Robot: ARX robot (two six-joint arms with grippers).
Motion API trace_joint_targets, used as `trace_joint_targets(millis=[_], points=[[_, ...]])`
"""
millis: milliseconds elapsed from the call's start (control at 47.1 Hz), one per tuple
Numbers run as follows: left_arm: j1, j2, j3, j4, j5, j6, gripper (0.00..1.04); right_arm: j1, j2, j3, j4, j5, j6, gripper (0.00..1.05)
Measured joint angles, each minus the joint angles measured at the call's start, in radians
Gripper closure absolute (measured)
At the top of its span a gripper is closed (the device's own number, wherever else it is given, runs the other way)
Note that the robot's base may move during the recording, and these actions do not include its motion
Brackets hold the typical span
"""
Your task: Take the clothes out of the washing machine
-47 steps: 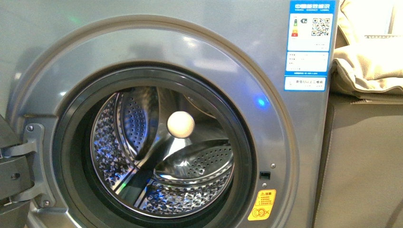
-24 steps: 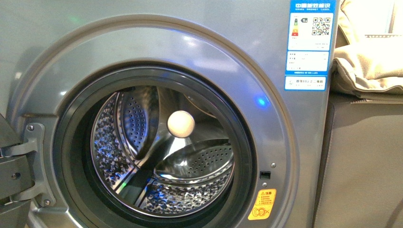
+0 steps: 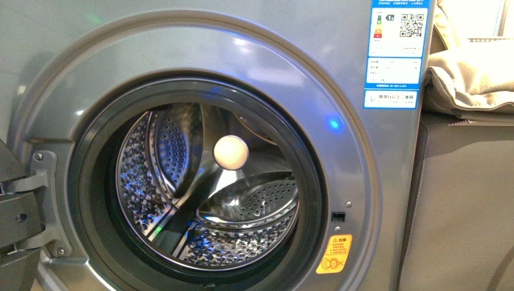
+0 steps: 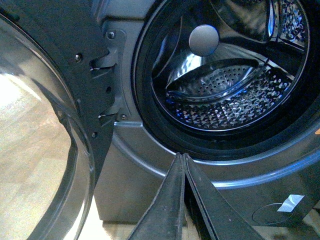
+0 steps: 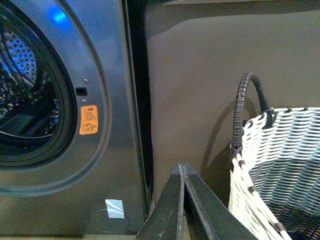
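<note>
My left end effector (image 4: 183, 159) and right end effector (image 5: 182, 167) are both pressed together in front of the washing machine (image 3: 182, 54); I see no clothes in its drum (image 3: 242, 206), so I should check deeper inside

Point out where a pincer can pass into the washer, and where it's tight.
Free: the round mouth of the washing machine, inside the dark door seal; no clothes show in the drum. Tight: hinge side, where the open door stands. Both left pincer and right pincer are shut, outside.
</note>
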Motion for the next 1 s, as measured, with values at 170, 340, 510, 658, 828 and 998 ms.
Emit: trace_joint_targets(millis=[170, 340, 510, 658, 828, 998], points=[[0.0, -0.039, -0.014, -0.023, 0.0, 0.0, 1.01, 0.0, 0.0, 0.0, 0.0, 0.0, 0.0, 1.02], [0.0, -0.12, -0.046, -0.073, -0.001, 0.001, 1.01, 0.0, 0.0, 0.0, 0.0, 0.0, 0.0, 1.02], [0.0, -0.248, -0.045, -0.191, 0.0, 0.001, 1.01, 0.0, 0.0, 0.0, 0.0, 0.0, 0.0, 1.02], [0.0, -0.247, -0.046, -0.195, 0.0, 0.001, 1.01, 0.0, 0.0, 0.0, 0.0, 0.0, 0.0, 1.02], [0.0, -0.247, -0.046, -0.195, 0.0, 0.001, 1.01, 0.0, 0.0, 0.0, 0.0, 0.0, 0.0, 1.02], [0.0, -0.247, -0.046, -0.195, 0.0, 0.001, 0.93, 0.0, 0.0, 0.0, 0.0, 0.0, -0.001, 0.97]])
